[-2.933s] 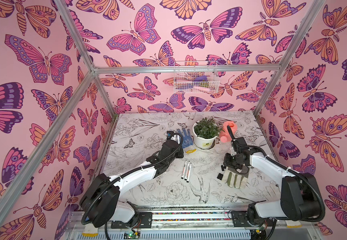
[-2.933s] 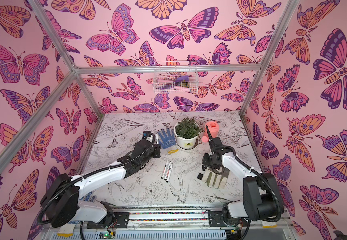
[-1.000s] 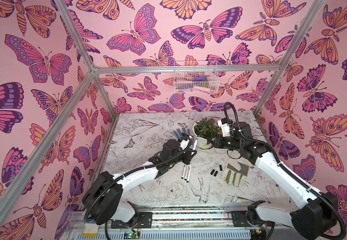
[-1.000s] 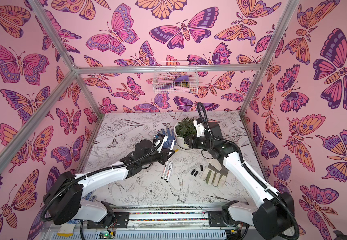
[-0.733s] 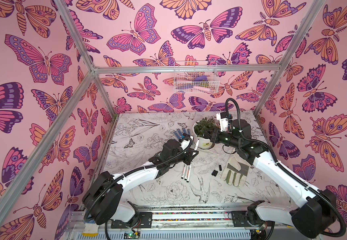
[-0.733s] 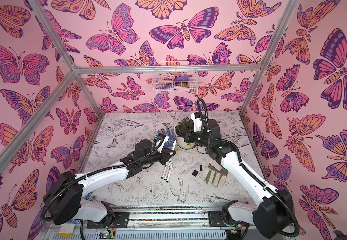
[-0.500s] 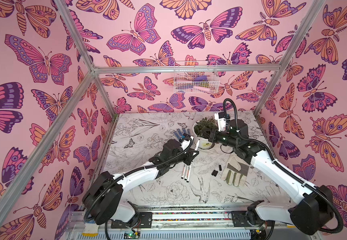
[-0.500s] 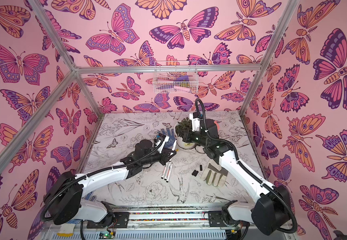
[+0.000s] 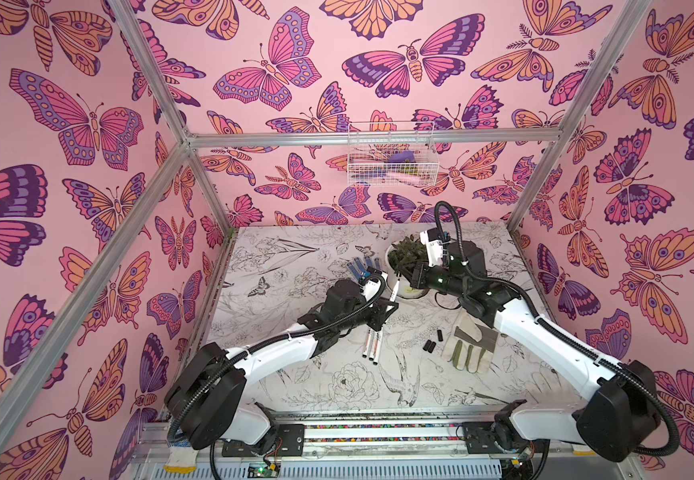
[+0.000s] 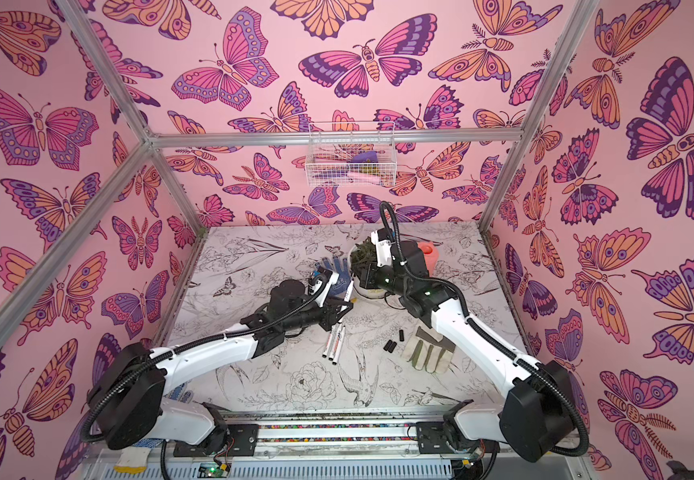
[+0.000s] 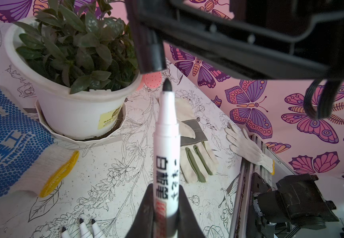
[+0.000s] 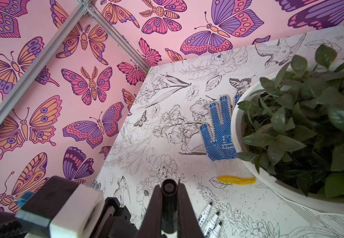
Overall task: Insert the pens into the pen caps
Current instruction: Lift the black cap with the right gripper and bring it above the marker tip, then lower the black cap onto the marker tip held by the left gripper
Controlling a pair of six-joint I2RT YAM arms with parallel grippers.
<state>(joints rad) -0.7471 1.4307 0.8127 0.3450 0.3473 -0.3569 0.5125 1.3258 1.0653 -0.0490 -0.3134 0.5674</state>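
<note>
**Pen tip just short of the cap's mouth, both held above the bench**

The left hand (image 9: 383, 308) is clenched on one white pen (image 9: 394, 288). It grips the printed barrel low down, so the black tip points up and away from the bench (image 9: 295, 257) toward the potted plant (image 11: 80, 115). In the left wrist view the barrel rises from between the dark fingers (image 11: 142, 216).

The right hand (image 12: 169, 191) reaches across in front of the plant and is clenched on a black cap (image 12: 168, 204). The cap's open end faces the pen. In the left wrist view the cap (image 11: 153, 55) hangs just beyond the pen's tip. A narrow gap shows between them, and the tip sits slightly off the line of the opening. Both are in the air, well clear of the bench.

Three loose pens (image 9: 372, 343) lie side by side and uncapped near the middle of the bench, beneath the left arm. Three loose caps (image 9: 431, 344) lie to their right: two together and one just beside them. They are close to the fingers of a tan work glove (image 9: 467, 345).

A blue-dotted glove (image 12: 218, 134) lies flat beside the plant's pot. A white knit glove (image 11: 247, 146) rests at the bench's front right corner. A wire basket (image 9: 391, 160) hangs on the back wall.
</note>
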